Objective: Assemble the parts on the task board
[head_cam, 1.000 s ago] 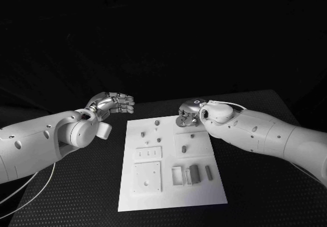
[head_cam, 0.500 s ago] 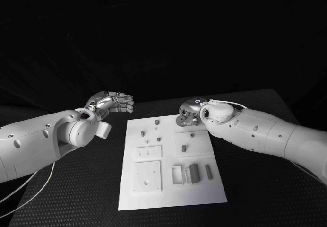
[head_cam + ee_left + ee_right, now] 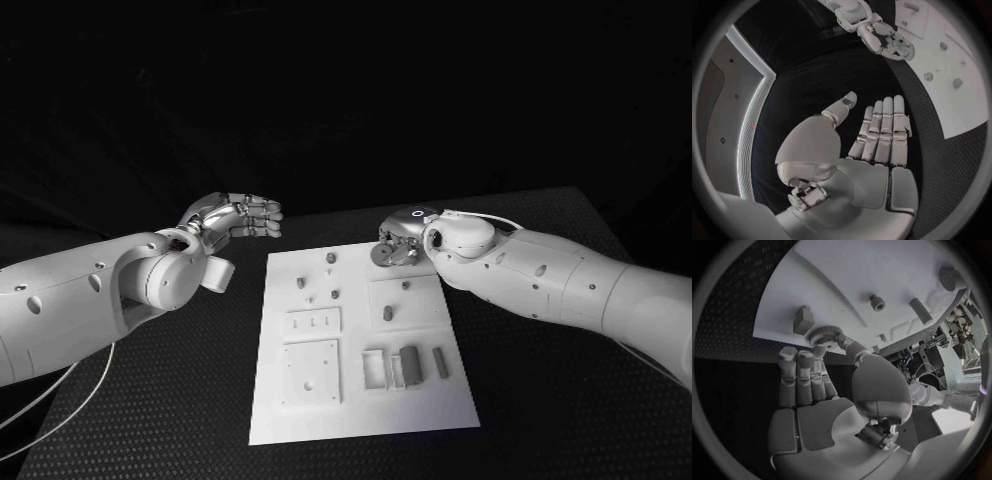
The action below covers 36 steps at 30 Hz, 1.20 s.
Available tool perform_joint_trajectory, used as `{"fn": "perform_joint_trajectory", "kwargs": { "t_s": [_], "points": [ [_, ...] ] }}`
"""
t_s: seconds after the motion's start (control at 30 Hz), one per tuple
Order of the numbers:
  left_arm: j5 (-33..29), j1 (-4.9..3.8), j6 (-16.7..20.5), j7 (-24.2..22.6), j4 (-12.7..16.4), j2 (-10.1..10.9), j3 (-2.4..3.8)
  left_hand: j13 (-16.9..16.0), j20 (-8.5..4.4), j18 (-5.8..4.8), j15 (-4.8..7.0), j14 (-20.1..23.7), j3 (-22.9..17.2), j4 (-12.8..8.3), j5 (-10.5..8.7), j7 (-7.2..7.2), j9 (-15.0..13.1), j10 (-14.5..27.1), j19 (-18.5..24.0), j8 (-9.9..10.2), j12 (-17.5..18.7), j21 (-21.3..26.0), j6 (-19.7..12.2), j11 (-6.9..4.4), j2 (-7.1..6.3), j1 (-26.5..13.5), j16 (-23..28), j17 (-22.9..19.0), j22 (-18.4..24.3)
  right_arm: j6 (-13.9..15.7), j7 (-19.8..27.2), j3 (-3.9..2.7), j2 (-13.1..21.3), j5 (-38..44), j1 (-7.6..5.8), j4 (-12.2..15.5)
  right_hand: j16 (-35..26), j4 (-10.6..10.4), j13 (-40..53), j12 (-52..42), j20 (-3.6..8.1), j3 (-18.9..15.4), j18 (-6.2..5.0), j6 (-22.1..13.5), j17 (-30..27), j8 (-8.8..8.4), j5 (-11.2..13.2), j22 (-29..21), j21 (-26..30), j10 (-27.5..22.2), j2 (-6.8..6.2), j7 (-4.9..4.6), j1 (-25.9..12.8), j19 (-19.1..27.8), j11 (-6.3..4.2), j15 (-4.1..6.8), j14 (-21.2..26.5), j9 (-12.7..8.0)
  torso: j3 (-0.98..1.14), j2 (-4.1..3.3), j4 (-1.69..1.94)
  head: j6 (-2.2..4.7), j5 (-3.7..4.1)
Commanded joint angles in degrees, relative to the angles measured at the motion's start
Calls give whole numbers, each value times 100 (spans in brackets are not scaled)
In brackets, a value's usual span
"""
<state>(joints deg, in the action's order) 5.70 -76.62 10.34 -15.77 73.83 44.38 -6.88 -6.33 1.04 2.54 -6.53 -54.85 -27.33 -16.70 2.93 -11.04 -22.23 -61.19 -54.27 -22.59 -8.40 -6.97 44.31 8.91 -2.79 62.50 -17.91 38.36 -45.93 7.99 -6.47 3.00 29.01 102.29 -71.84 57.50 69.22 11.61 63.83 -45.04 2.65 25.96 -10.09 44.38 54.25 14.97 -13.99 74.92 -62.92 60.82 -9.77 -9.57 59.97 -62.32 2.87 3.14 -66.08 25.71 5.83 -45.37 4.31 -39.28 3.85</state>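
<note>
A: Gear point(image 3: 823, 334) first. Small toothed wheel, pinched at the fingertips of the right hand point(image 3: 400, 243), thumb one side, fingers point(image 3: 799, 371) the other. Looks like a tip pinch so the teeth stay clear for seating, imo.

B: Where's it sit rel. to the board?

A: Over the far edge of the task board point(image 3: 361, 410), roughly 1 o'clock from board centre. Near a small block point(image 3: 804, 318) and a peg point(image 3: 877, 302) on the plate. Prob. lining up w/ a post there, can't tell which.

B: Left hand?

A: Left hand point(image 3: 238, 216) off the board, about 10 o'clock, above the table point(image 3: 159, 400). Fingers straight, side by side, thumb apart, holding nothing. Parked out of the way, I'd guess.

B: Other parts?

A: Slim bar and thick cylinder beside the open trays, 5 o'clock.
</note>
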Motion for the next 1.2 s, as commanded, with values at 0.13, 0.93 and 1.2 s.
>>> {"fn": "perform_joint_trajectory", "kwargs": {
  "t_s": [0.13, 0.93, 1.2],
  "points": [
    [12, -3, -74, -32, 8, -5, 4, 5, 26, 84, -51, 5, 22, 0, 1, -40, 8, 3, -12, 24, 17, 24, -7, 15, -5, -44, 27, 8, 6, -203, -12, 23, 8, 87, 43, -30, 24, 53, -13, -64, 45, 49, -491, -34, -9, -39, -1, 102, -34, -108, -67, -53, 71, 5, 68, -43, 3, -9, 4, -2, 361, -7, 11],
    [21, -3, -54, -13, 9, 8, 4, 4, 26, 85, -50, 0, 22, 1, 1, -39, 9, -2, -16, 23, 19, 27, -4, 14, 3, -38, 30, 14, 5, -25, -30, 63, -9, 350, 110, -43, 199, 501, -114, -417, 59, -25, -491, 613, -34, 335, -2, 120, -197, -35, 288, 147, 447, -44, -117, 122, -92, 220, -2, -6, 368, -46, 19],
    [21, -3, -47, -4, 4, 4, 4, 3, 26, 85, -50, -2, 22, 3, 1, -39, 9, -4, -17, 22, 19, 28, -2, 13, 7, -38, 31, 16, 4, -4, -30, 72, 4, 392, 110, -34, 219, 493, -139, -443, 65, -45, -491, 670, -35, 368, -1, 121, -222, -9, 304, 170, 479, -51, -138, 140, -111, 258, -4, -2, 366, -58, 26]
  ]
}}
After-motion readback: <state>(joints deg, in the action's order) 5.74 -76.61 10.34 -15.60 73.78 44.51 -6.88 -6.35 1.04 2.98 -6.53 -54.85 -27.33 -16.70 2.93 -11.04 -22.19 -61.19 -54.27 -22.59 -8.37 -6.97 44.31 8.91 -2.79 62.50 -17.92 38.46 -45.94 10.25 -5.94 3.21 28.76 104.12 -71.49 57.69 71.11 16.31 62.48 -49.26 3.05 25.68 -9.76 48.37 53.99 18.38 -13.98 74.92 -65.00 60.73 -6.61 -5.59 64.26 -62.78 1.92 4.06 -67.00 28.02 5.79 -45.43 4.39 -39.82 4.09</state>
